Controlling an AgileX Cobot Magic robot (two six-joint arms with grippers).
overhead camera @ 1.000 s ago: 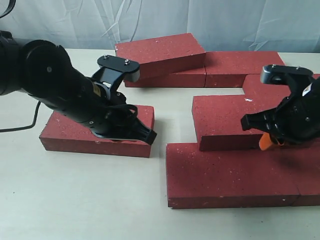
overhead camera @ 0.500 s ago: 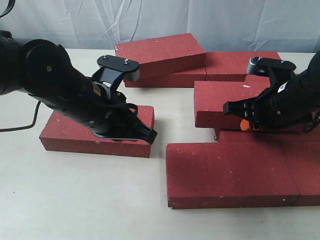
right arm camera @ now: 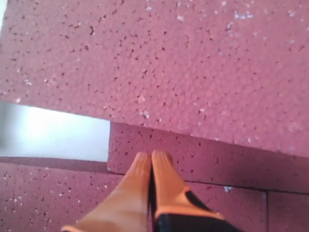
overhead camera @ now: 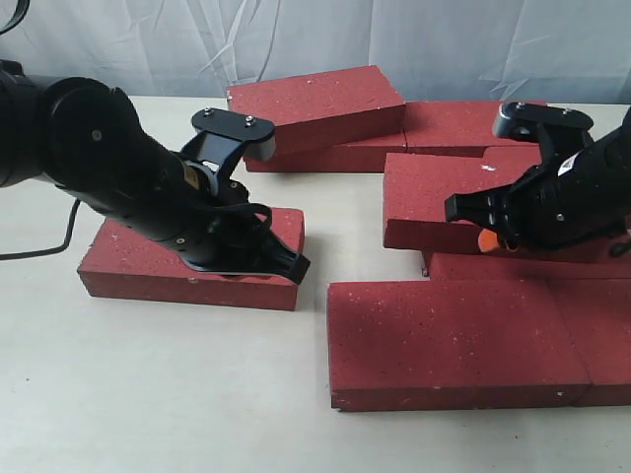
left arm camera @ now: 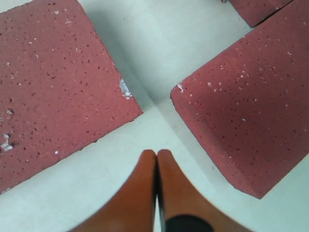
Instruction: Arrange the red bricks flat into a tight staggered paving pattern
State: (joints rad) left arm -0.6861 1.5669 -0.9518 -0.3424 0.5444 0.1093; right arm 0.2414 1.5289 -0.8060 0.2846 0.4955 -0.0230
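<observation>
Nearest, two red bricks [overhead camera: 458,340] lie flat end to end on the pale table [overhead camera: 197,404], their seam tight near the right edge. Just behind, touching their far side, a low brick [overhead camera: 523,266] lies flat, and a raised brick [overhead camera: 434,202] sits on top of it, overhanging to the left.

The right gripper [overhead camera: 485,239] is clenched and empty. Its orange fingers [right arm camera: 137,183] are pressed together, tips at a brick's side face; whether they touch it I cannot tell.

Off to the left, well apart, a lone brick [overhead camera: 128,258] lies flat. The left gripper [overhead camera: 294,266] hangs by its right end, closed on nothing, over bare table between this brick and the front pair.

Farthest back, two bricks lie flat in a row — the right one [overhead camera: 473,123] bare, the left one [overhead camera: 345,156] carrying a tilted brick [overhead camera: 315,99].
</observation>
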